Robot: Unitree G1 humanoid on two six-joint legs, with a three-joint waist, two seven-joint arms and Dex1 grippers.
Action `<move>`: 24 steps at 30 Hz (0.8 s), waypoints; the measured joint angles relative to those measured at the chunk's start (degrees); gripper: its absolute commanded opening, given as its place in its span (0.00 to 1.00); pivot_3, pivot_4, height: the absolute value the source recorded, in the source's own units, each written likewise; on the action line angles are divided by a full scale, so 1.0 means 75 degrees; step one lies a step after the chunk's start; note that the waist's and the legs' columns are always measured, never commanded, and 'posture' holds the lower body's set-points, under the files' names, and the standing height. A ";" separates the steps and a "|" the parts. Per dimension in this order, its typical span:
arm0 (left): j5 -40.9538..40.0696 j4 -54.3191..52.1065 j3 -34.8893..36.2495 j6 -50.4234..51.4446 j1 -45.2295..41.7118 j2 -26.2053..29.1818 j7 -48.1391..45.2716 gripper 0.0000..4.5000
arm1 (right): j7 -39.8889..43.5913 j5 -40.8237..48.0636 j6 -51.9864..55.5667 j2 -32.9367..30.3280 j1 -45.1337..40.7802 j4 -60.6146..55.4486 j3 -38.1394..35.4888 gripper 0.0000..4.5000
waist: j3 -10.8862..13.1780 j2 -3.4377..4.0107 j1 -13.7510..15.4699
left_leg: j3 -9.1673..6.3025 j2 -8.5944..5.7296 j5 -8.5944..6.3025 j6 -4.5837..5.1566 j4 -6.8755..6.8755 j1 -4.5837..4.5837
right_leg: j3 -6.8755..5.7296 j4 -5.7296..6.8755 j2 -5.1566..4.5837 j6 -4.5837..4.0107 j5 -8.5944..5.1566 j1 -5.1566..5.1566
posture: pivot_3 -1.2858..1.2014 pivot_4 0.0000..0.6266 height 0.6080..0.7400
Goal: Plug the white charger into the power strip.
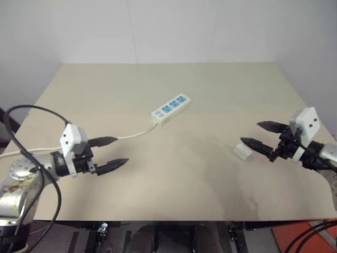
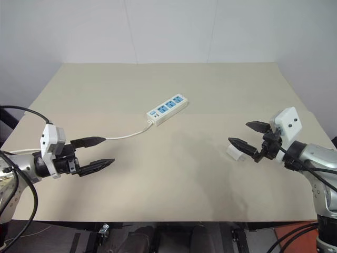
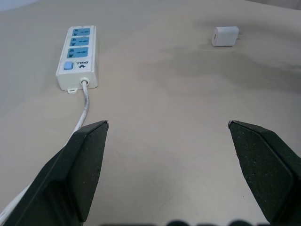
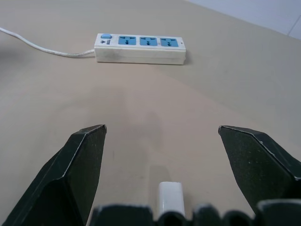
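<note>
The left gripper (image 1: pixel 111 152) hovers spread wide and empty over the cord (image 1: pixel 134 134) — likely staged to steady the strip (image 1: pixel 171 109), which lies mid-table, three blue sockets up, "BULL" by its switch. The charger (image 1: pixel 243 151) lies apart on the table's right, just under the right gripper (image 1: pixel 258 134) — also agape, poised for pickup.

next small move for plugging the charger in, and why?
Probably lower the right hand and close it on the white charger. Both hands are open and hold nothing; the charger lies on the table just under the right fingertips, apart from the power strip, whose sockets are all free.
</note>
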 measured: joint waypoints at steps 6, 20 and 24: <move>0.0009 0.0023 -0.0031 -0.0003 -0.0008 -0.0025 0.0035 0.99 | 0.0005 -0.0001 0.0000 -0.0011 -0.0030 0.0095 0.0000 1.00 | 0.0000 0.0000 -0.0001 | 0.0009 0.0006 0.0000 0.0000 0.0000 0.0006 | 0.0012 0.0001 0.0008 -0.0002 0.0003 0.0000 | 0.52 0.24 1.00; 0.1026 0.1386 -0.1394 0.0157 -0.2296 -0.0558 0.1004 0.99 | -0.0033 -0.0001 -0.0001 -0.0009 -0.0430 0.0155 0.0268 1.00 | -0.0001 -0.0005 0.0017 | 0.0030 0.0010 0.0003 -0.0004 0.0013 0.0027 | 0.0035 0.0007 0.0031 0.0002 0.0024 0.0015 | 0.52 0.24 1.00; 0.1860 0.2932 -0.2508 0.1008 -0.4077 -0.1344 0.1696 0.99 | -0.0055 0.0010 -0.0001 0.0001 -0.0581 0.0192 0.0337 1.00 | 0.0002 -0.0011 0.0022 | 0.0034 0.0004 0.0004 -0.0004 0.0021 0.0026 | 0.0037 0.0011 0.0034 0.0008 0.0028 0.0013 | 0.52 0.24 1.00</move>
